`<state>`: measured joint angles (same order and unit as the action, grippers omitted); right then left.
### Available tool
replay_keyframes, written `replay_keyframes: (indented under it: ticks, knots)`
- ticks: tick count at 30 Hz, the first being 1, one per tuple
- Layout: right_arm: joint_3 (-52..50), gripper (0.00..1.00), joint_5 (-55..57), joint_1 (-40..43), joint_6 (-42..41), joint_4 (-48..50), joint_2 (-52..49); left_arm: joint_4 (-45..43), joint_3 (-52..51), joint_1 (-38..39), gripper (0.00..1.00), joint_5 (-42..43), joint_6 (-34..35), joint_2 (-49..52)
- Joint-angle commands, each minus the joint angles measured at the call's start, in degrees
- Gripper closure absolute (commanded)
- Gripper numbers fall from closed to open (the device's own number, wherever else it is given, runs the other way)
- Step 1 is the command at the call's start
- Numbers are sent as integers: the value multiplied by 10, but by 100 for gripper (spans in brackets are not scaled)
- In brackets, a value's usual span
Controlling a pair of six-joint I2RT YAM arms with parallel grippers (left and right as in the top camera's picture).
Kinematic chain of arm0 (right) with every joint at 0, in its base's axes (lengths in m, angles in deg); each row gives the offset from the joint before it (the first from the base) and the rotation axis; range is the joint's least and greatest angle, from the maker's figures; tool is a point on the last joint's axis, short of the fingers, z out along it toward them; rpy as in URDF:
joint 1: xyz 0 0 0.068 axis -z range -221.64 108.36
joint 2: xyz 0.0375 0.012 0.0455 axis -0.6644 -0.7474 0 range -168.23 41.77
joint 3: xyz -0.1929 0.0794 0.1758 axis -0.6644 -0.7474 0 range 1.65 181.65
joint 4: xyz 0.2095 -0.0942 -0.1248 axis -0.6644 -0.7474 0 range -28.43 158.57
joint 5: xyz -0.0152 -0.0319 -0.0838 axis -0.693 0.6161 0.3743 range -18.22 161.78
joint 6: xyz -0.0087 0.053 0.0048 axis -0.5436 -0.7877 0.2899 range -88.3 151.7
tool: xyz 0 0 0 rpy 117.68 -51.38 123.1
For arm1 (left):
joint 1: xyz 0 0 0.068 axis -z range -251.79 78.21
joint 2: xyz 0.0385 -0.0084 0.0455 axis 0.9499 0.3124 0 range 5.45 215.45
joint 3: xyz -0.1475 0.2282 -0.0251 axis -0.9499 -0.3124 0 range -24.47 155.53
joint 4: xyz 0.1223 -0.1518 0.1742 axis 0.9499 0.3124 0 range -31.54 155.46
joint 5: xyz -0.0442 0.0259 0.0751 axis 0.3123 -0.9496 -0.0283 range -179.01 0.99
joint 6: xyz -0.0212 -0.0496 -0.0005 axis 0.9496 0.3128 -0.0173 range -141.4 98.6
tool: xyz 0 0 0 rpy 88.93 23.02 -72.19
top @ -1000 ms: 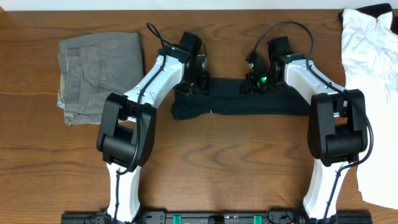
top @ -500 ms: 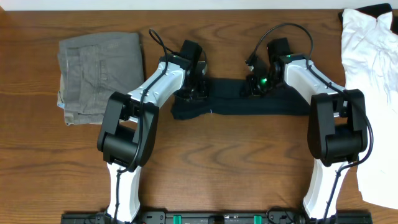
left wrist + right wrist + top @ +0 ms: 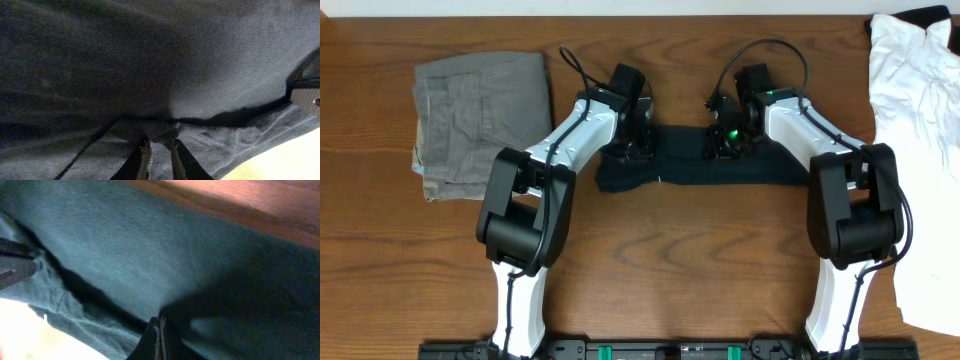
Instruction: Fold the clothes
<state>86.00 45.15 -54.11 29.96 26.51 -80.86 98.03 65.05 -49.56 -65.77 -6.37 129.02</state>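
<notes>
Overhead sharp, evenly lit, soft shadows on table (image 3: 670, 260). Both wrist views dim, close-up, soft-focus, grainy.

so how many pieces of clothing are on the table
3: folded grey-green trousers at the left, the black T-shirt folded into a strip in the centre, and a white garment along the right edge. A dark scrap at the far right corner may be another.

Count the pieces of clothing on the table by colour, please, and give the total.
black T-shirt: 1
grey-green trousers: 1
white garment: 1
Total: 3
A dark scrap at the far right corner is too cut off to count.
</notes>
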Motion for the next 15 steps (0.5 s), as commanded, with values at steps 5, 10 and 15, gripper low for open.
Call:
replay_keyframes:
  ticks: [5,10,15]
  knots:
    - [-2,99,-13,-9,-25,-33,-5,0,-2,0,83,3,1,7]
    - [-2,99,-104,-5,-25,-80,-5,-1,-2,0,83,3,1,7]
    - [-2,99,-94,4,-25,-132,-5,0,-2,0,83,3,1,7]
